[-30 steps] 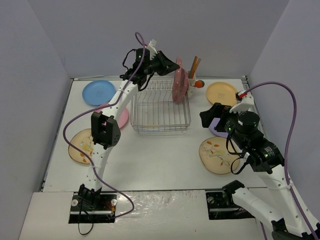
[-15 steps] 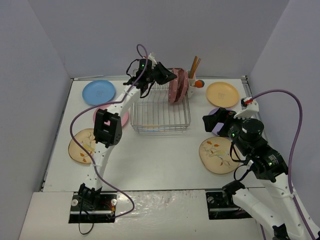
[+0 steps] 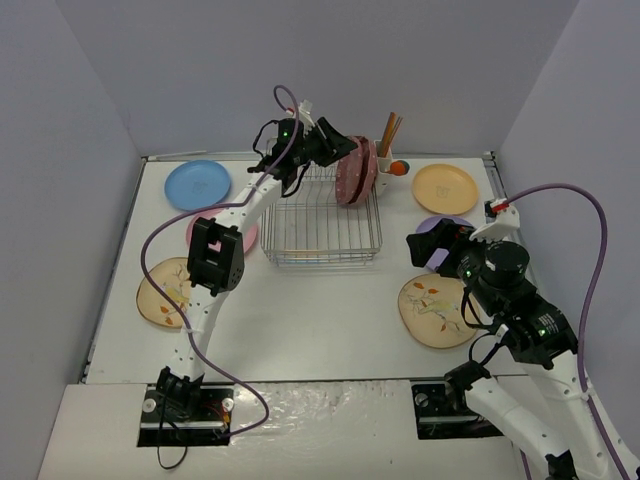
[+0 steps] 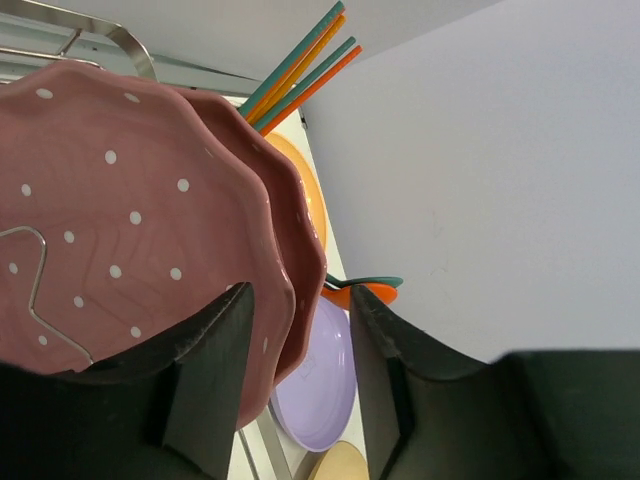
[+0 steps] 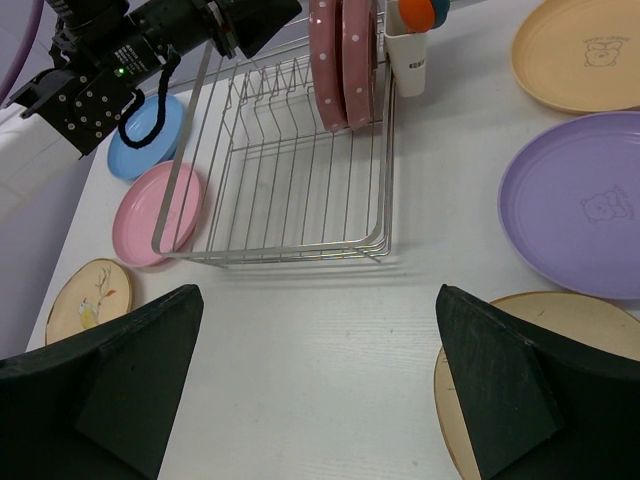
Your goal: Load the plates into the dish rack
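1. Left wrist view: the left pincer (image 4: 300,340) is parted and straddles the rims of two dotted plates (image 4: 120,230). A gap shows beside one finger (image 4: 385,380).
2. Right wrist view: both dotted plates stand upright in the dish rack (image 5: 280,190), beside the white cup (image 5: 408,60).
3. Right pincer (image 5: 315,300): spread wide, empty, over the tabletop (image 5: 330,340) near the lavender plate (image 5: 580,200).
4. Overhead and right wrist views: a leaf plate (image 3: 165,290) lies flat left of the rack.
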### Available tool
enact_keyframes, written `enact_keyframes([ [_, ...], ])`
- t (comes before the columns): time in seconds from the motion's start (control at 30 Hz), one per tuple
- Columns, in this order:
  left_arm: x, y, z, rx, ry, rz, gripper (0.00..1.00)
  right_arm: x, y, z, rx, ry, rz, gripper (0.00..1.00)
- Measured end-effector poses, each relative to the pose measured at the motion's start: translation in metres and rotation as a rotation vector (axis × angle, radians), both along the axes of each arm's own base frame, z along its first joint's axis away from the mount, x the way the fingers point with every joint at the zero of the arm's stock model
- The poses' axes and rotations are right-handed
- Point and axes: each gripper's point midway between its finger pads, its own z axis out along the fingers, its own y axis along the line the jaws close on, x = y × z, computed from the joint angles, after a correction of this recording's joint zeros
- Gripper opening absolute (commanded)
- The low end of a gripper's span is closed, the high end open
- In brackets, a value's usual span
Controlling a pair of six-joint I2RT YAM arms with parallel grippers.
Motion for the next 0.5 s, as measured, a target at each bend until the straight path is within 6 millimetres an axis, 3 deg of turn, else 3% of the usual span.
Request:
enact_keyframes([
  [0.13,-0.001,-0.002,-0.007,0.007,-0.004,-0.005,0.52,-0.003,-0.001,-0.001,0.004,0.0,-0.001,1.0],
  [0.33,-0.01,0.002,-0.035,0.054,0.051,-0.008,0.67,-0.005,-0.003,-0.004,0.007,0.008,-0.006,1.0],
  [0.43,-0.022,0.01,-0.037,0.11,0.074,-0.006,0.72,-0.005,-0.004,-0.008,0.015,0.023,-0.018,1.0],
  [0.5,-0.031,0.019,-0.028,0.157,0.083,0.006,0.77,-0.006,-0.003,-0.014,0.015,0.041,-0.02,1.0],
])
